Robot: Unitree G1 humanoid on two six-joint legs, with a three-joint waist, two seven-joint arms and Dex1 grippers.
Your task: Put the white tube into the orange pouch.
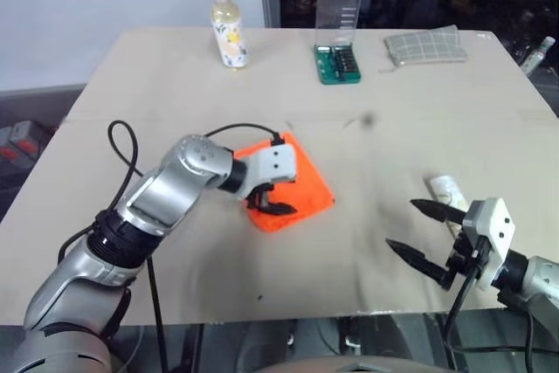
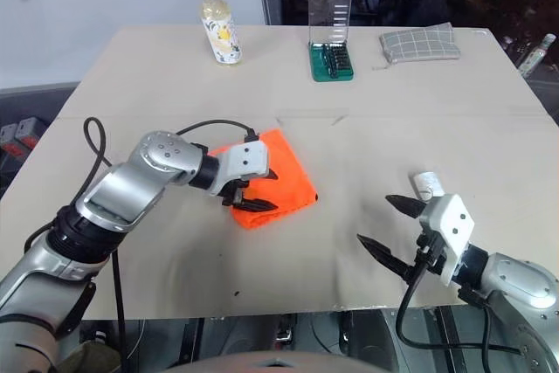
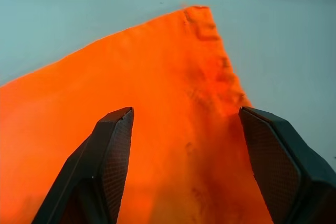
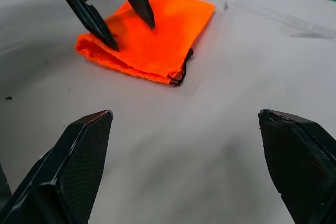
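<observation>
Just behind the released right claw [image 1: 417, 229] lay the white tube [image 1: 445, 189]; the spread left claw [image 1: 269, 197] hovered over the orange pouch [image 1: 301, 181].

So it's a big beige table [image 1: 175, 85], matte top with a faint seam running across the middle; lying flat near the centre is the orange pouch [image 1: 301, 183], black drawstring at its edge; over on the right near edge sits the white tube [image 1: 445, 188]; along the far side you've got a clear bottle [image 1: 228, 29] of yellowish liquid standing upright, then a green screwdriver bit case [image 1: 337, 63] with its clear lid up, then a grey checked pouch [image 1: 425, 45] at the far right corner.
</observation>
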